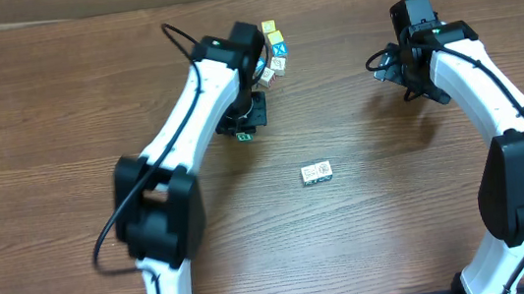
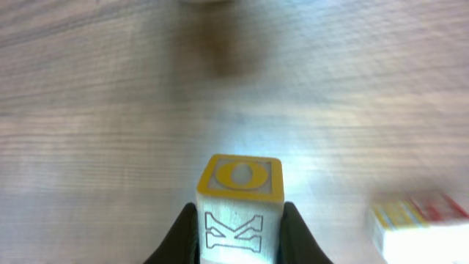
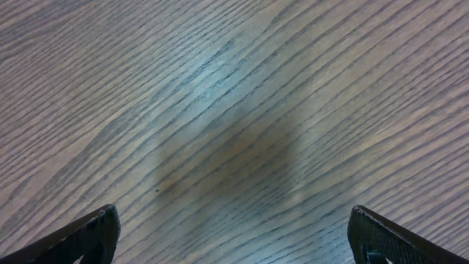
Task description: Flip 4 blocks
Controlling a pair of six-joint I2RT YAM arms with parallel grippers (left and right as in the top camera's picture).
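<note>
While the overhead shows blocks point(image 1: 272, 47) clustered by the left gripper point(image 1: 245, 124) and a pair point(image 1: 317, 172) mid-table, its wrist view shows 1 block point(image 2: 238, 209) pinched by flat sides: light, hard, probably slick. The right gripper point(image 3: 234, 238) gapes wide, empty.

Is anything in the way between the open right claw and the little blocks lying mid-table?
Nothing visible. Only bare table lies between the right gripper and the blocks; the left gripper, holding another block, sits aside.

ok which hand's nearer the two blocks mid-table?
Left. The left hand, gripping a yellow-O block, is just left of and beyond the two blocks; the right hand is farther, right and beyond.
</note>
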